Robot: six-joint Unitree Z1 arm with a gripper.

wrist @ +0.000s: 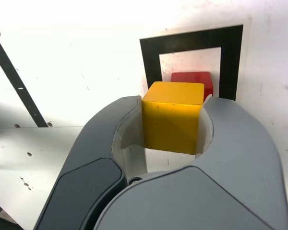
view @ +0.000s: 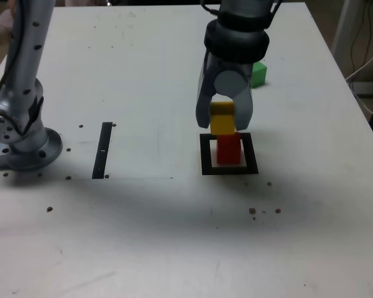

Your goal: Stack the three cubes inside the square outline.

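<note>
The end effector point(view: 223, 118) is clamped on the yellow cube point(view: 222, 117), one grey finger point(wrist: 110, 143) pressed flat to each side of the block. In the wrist view the cube fills the whole gap between the fingers, and its top face and one side face show clearly. The end effector hangs from above with its fingers pointing down at the white tabletop point(view: 143, 74).

In the exterior view the yellow cube sits just above the red cube point(view: 229, 149), shifted a little toward the exterior view's left. Their edges meet in that picture, but whether the two actually touch cannot be told. The wrist view shows the red cube partly hidden behind the yellow one (only its far top portion peeks out).

The red cube stands inside the square outline point(view: 229, 169), on its white centre, and the black frame shows on all four sides around it.

There are three cubes in all: one yellow, one red and one green. The green cube point(view: 258, 73) lies alone on the tabletop, behind the arm and toward the exterior view's right, well apart from the square outline and partly hidden by the wrist housing.

One square outline is in view, and one narrow black strip point(view: 103, 149) lies flat on the tabletop to the exterior view's left of it. The arm's base point(view: 25, 146) stands at the exterior view's far left edge. A few small dark specks dot the tabletop.
</note>
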